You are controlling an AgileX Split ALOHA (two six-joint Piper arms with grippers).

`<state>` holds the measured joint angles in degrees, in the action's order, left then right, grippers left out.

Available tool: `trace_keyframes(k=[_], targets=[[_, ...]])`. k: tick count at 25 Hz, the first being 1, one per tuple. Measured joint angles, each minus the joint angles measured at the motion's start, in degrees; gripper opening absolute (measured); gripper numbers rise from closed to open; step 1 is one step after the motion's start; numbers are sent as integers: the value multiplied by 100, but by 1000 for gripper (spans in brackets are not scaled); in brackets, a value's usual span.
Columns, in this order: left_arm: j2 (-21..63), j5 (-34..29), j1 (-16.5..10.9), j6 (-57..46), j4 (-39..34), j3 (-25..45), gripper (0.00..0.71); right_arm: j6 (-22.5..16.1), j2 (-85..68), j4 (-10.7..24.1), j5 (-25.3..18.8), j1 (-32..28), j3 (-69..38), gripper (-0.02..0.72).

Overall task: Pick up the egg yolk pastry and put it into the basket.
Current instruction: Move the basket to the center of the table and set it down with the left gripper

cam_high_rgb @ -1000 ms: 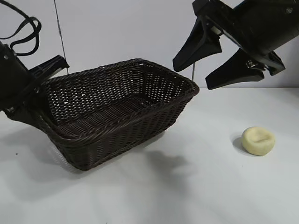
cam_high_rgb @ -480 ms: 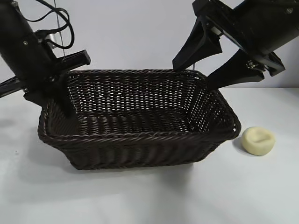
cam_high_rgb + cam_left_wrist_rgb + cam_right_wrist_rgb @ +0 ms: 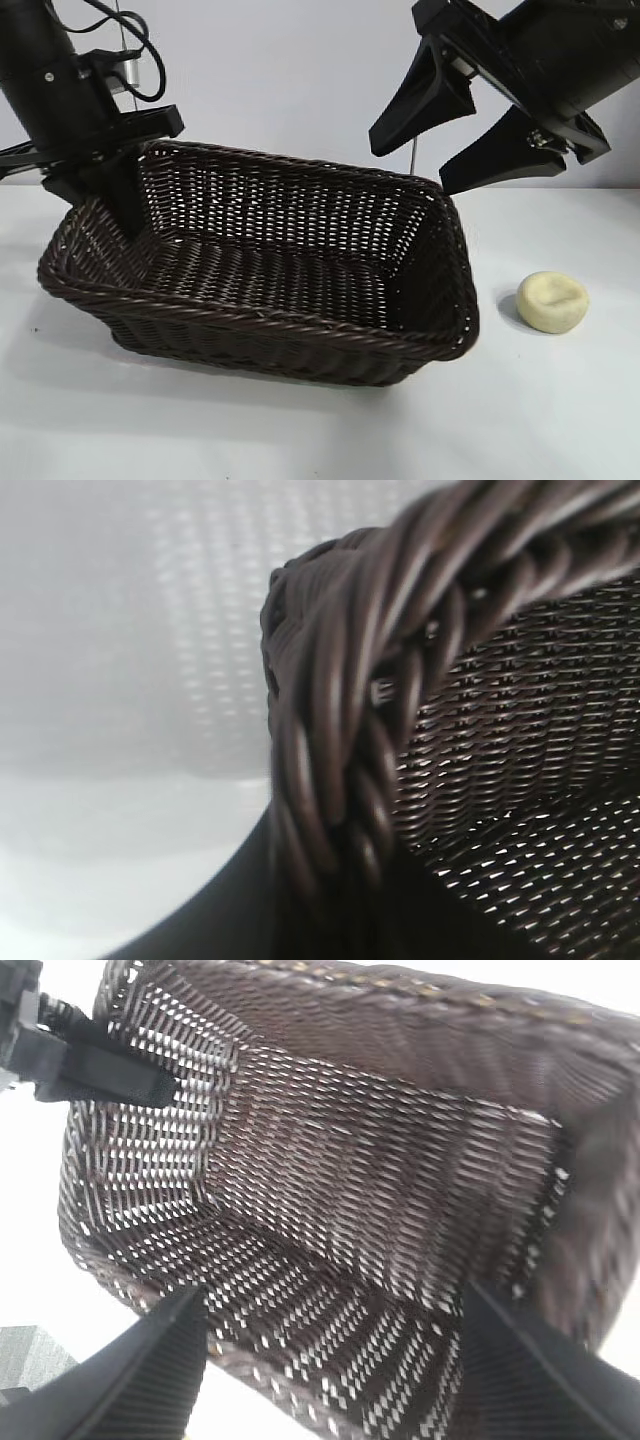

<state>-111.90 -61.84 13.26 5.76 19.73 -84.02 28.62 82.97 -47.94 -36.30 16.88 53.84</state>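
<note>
The dark woven basket (image 3: 300, 335) sits on the white table, left of centre. My left gripper (image 3: 118, 200) is shut on the braided rim at the basket's far left corner; the rim fills the left wrist view (image 3: 350, 680). My right gripper (image 3: 410, 165) hangs open and empty above the basket's far right end and looks down into the basket (image 3: 380, 1180). The pale yellow egg yolk pastry (image 3: 552, 301) lies on the table to the right of the basket, below the right gripper and apart from it.
The white table (image 3: 520, 420) extends in front of and to the right of the basket. A white wall stands behind. My left gripper also shows in the right wrist view (image 3: 95, 1060) at the basket's corner.
My left gripper has swung the basket round by its rim and dragged its left end leftward, so a gap has opened between basket and pastry. The right gripper and pastry have not moved.
</note>
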Motion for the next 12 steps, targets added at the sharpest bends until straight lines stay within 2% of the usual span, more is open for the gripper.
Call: trace_keyframes(k=[4,12], targets=[[-14,-131,-151,0,66,0,99,0,0,6,0,0,0,517],[-18,-166,-151,13,222,0,99,0,0,41,0,0,0,517]])
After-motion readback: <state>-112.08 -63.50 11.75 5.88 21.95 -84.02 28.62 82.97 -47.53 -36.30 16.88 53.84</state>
